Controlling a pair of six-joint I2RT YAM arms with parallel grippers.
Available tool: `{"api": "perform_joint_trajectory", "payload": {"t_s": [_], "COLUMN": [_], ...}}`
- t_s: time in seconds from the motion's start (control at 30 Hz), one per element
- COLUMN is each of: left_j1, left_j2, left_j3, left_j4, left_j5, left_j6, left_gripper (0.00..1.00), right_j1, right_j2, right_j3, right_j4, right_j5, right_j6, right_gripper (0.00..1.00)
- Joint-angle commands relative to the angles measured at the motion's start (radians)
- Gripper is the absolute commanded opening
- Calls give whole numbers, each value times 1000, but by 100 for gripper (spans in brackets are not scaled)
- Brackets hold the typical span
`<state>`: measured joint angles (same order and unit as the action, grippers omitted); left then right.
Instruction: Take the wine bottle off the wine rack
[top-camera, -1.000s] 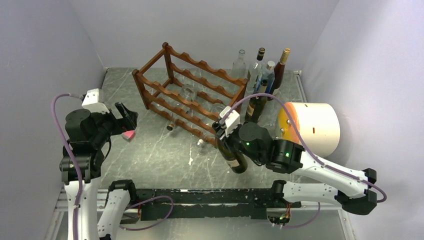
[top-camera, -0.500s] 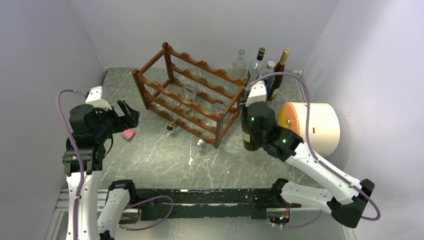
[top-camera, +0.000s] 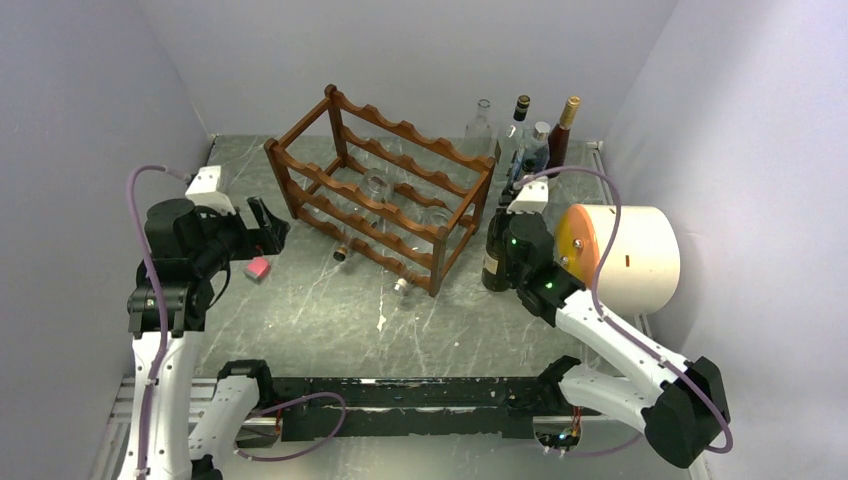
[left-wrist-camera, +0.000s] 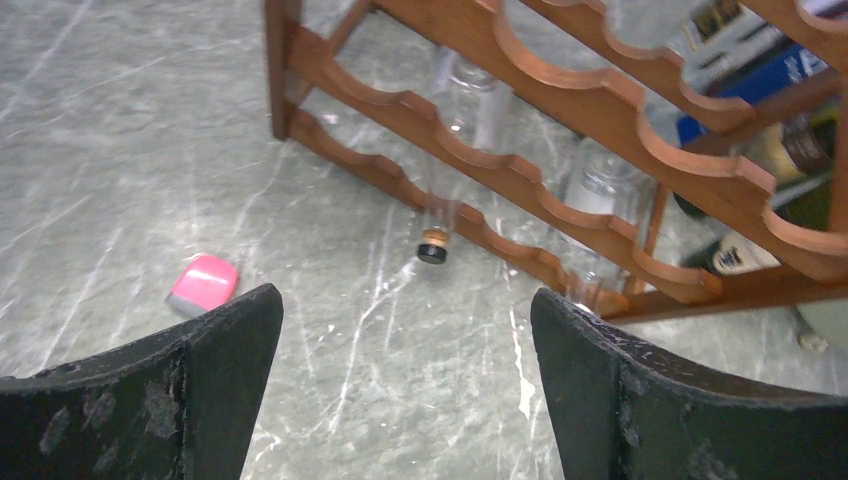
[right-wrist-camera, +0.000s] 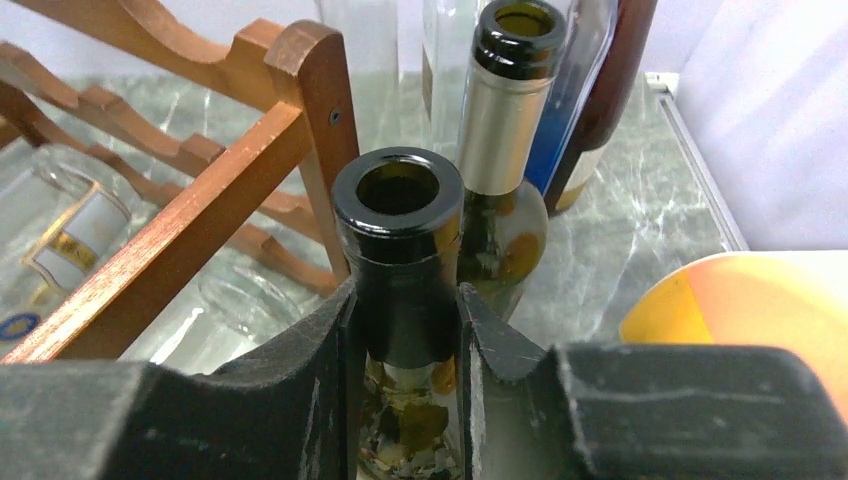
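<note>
**Item:** wine bottle (top-camera: 494, 258), dark glass, mouth open.
**Location:** off the wine rack (top-camera: 380, 190), upright just beside its right end post. Whether the base rests on the bench (top-camera: 330, 310) cannot be told.
**Right claw** (right-wrist-camera: 405, 330)**:** clamped on the neck, just under the lip.
**Left claw** (left-wrist-camera: 405, 310)**:** spread wide and empty, above the bench near the rack's left end, with a pink block (left-wrist-camera: 203, 284) close by.

**Hazards:**
- A grip this high on the neck lets the heavy body swing or slip if the arm moves sharply.
- The standing bottles (top-camera: 530, 135) crowd close behind, one almost touching. A sideways drift would likely topple them.
- Letting go above the bench risks a tip-over.
- A knock to the end post could jolt the clear bottles (top-camera: 375, 185) lying in the rack.
</note>
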<state>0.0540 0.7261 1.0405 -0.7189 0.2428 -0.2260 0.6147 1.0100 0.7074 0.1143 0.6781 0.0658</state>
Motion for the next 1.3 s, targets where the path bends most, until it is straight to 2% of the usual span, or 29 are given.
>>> {"api": "perform_joint_trajectory", "payload": {"t_s": [0.0, 0.13, 0.23, 0.37, 0.47, 0.7, 0.8, 0.97, 1.07, 1.13, 1.27], "left_j1": [-88, -202, -288, -311, -310, -310, -310, -310, -310, -310, -310], "left_j2": [22, 57, 70, 34, -26, -125, -129, -106, -88, -78, -41], "left_j3": [49, 95, 122, 129, 131, 117, 127, 160, 183, 199, 237], "left_j4": [55, 46, 41, 76, 132, 306, 347, 376, 390, 401, 421], "left_j5": [61, 61, 72, 122, 102, 76, 40, 1, -9, -21, -79], "left_j6": [52, 81, 103, 115, 80, -40, -72, -103, -116, -122, -116], "left_gripper": [98, 97, 96, 96, 98, 100, 99, 100, 100, 100, 99], "right_j1": [-12, -24, -33, -34, -33, -33, -33, -33, -34, -33, -33], "right_j2": [-55, -45, -30, -26, -31, -62, -75, -120, -166, -197, -203], "right_j3": [-108, -174, -174, -163, -173, -147, -76, 38, 111, 166, 336], "right_j4": [407, 523, 502, 434, 409, 298, 171, -56, -186, -263, -402], "right_j5": [8, 26, 33, 10, 22, 2, -4, -97, -148, -161, -160], "right_j6": [-89, -148, -124, -91, -78, -42, -19, 13, 30, 46, 57], "right_gripper": [0, 0, 0, 0, 2, 40, 53, 83, 89, 99, 100]}}
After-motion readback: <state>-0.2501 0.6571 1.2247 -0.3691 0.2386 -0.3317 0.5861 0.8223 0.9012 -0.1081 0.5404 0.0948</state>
